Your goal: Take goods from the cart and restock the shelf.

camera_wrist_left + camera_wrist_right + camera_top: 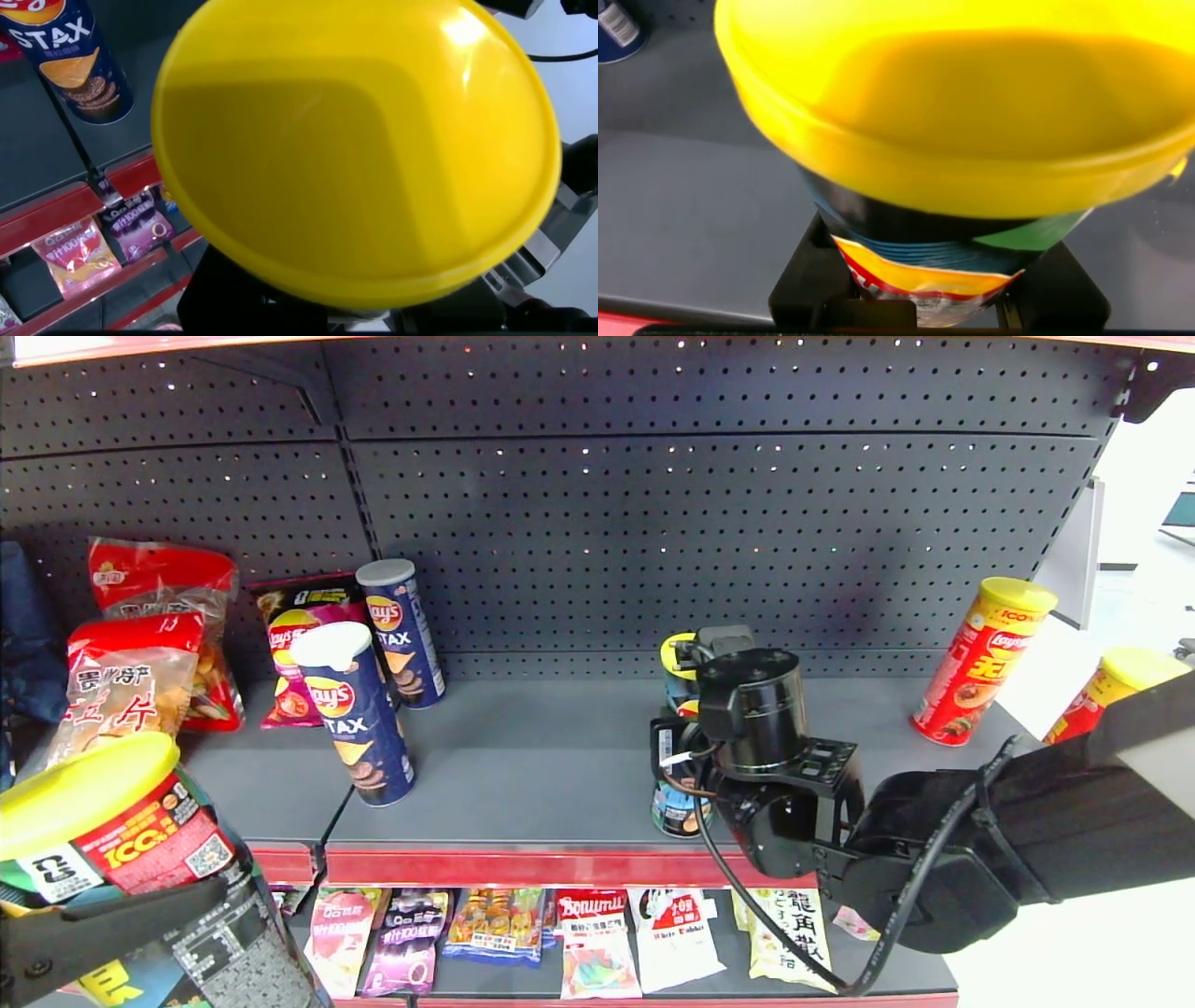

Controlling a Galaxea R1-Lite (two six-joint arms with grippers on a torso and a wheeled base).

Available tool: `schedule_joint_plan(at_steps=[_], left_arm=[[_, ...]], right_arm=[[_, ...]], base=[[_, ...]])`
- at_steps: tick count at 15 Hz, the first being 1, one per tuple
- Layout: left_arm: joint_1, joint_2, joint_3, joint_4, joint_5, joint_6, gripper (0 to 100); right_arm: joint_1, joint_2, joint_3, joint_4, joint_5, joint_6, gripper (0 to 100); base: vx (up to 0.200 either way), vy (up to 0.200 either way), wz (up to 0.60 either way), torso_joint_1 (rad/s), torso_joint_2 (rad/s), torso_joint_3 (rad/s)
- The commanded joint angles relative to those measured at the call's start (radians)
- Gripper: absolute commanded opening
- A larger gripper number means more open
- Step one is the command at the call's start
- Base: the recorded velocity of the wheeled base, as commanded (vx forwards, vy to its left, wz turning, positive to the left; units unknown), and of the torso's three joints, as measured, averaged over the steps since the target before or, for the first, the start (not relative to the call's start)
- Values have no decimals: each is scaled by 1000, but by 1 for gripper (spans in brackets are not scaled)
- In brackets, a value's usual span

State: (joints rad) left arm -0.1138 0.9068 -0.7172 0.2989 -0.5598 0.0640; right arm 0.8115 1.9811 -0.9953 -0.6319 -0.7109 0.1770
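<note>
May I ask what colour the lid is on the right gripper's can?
Yellow lid on the can; best in right wrist view.

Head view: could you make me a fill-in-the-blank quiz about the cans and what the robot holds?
The can in the left gripper has a ____ lid.
____ blue cans stand on the shelf.
Two red cans stand toward the shelf's ____ end.
The right gripper holds a dark can ____ the blue and red cans.
Missing: yellow, two, right, between.
</note>
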Motion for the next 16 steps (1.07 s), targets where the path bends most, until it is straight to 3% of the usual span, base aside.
schedule_joint_plan(at_steps=[1, 16], left_arm=[[0, 0, -2, 0, 0, 0, 0], [0, -2, -2, 0, 0, 0, 0]], right_arm=[[0, 1, 7, 0, -10, 1, 0], [20, -4, 20, 0, -50, 13, 0]], base=[[0, 0, 0, 0, 0, 0], [0, 0, 0, 0, 0, 0]])
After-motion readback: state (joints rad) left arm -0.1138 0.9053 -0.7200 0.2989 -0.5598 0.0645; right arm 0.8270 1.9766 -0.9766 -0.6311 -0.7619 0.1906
